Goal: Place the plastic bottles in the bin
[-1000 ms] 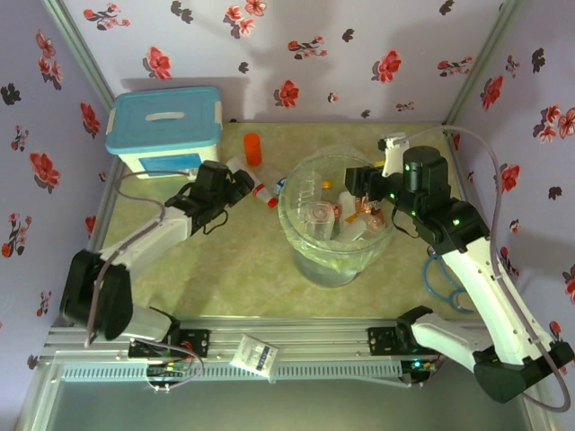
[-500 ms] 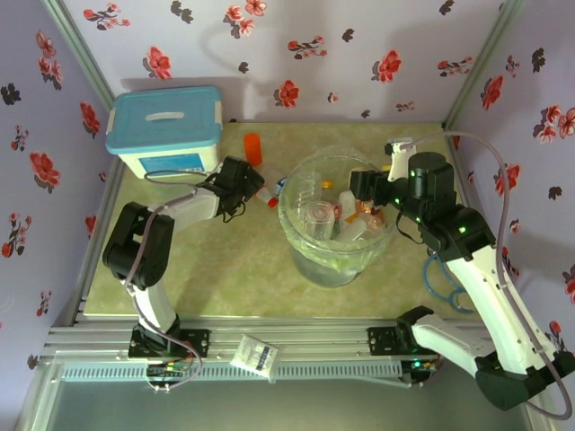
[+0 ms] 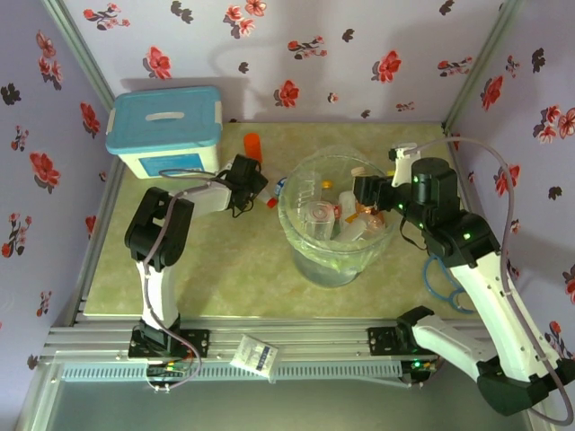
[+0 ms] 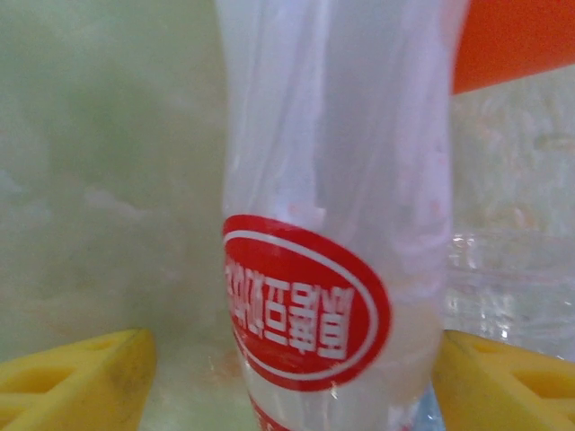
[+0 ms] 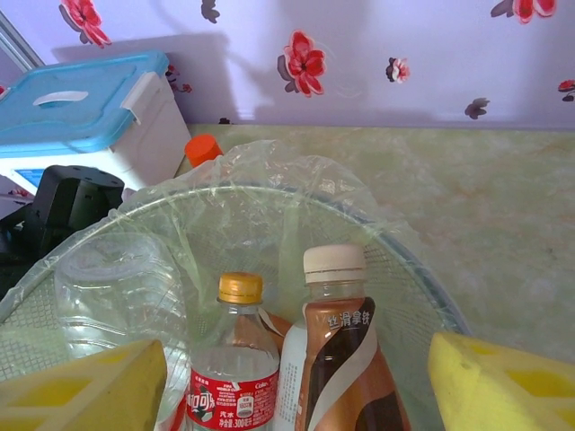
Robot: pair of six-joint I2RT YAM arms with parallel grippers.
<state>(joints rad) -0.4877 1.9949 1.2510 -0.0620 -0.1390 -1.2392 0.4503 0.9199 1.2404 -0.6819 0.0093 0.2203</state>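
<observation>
Floral-walled booth, green counter [image 3: 225, 269] noted. Found bin [image 3: 323, 269] at centre, several plastic bottles [image 5: 334, 341] standing inside. Found one more white bottle [image 4: 332, 224] lying left of bin, just beside its rim, bracketed by left hand [image 3: 256, 187], fingers apart, not clamped. Judged light, thin-walled, slick, crushable: take mid-body, gently. Found right hand [image 3: 364, 193] above bin's right side, spread wide, empty. Noted tight room left of bin; box [image 3: 164, 130] beyond.
</observation>
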